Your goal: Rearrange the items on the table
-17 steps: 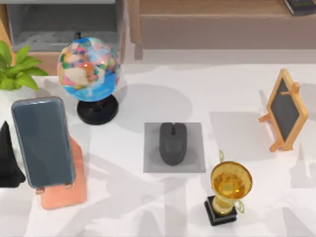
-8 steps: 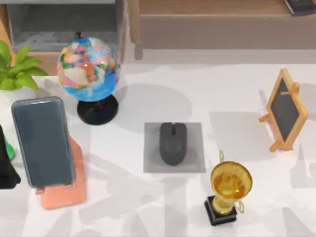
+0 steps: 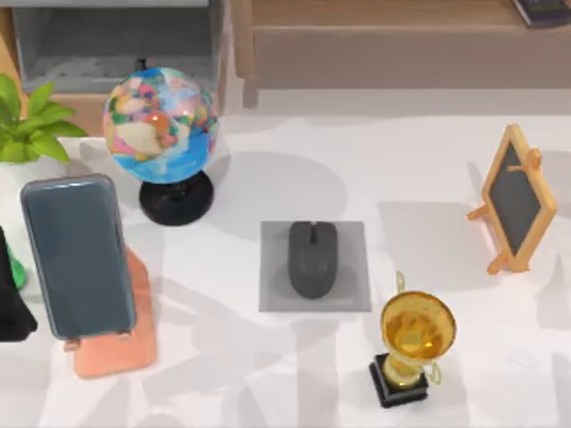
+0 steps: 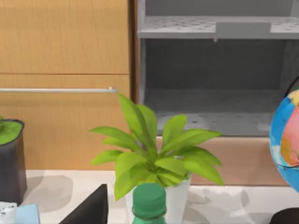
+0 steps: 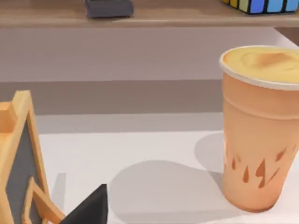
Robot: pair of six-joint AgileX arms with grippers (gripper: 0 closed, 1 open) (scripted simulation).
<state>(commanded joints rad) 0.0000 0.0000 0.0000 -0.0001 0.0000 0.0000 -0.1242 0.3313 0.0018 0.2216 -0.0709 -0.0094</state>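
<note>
At the table's (image 3: 268,174) centre, a dark grey computer mouse (image 3: 312,259) lying squarely on a small grey square pad (image 3: 352,299), untouched. Toward the left edge, a slate-grey smartphone (image 3: 78,254) propped tilted on a salmon-coloured stand (image 3: 134,343), with a multicoloured globe (image 3: 161,125) just behind it and a potted plant (image 3: 31,125) at the far left corner. At the very left edge, a black shape that looks like the left gripper (image 3: 11,308), just beside the phone and apart from it; fingers' state impossible to tell. Right arm parked off the right edge near a small framed chalkboard (image 3: 517,196), a dark fingertip (image 5: 91,207) low in its wrist view beside an orange paper cup (image 5: 259,126); finger state likewise impossible to tell. Judged: both items seemingly placed, so best to draw clear slowly and straight, without brushing the phone off its stand. Gold trophy (image 3: 415,343) near the front edge, well clear.
</note>
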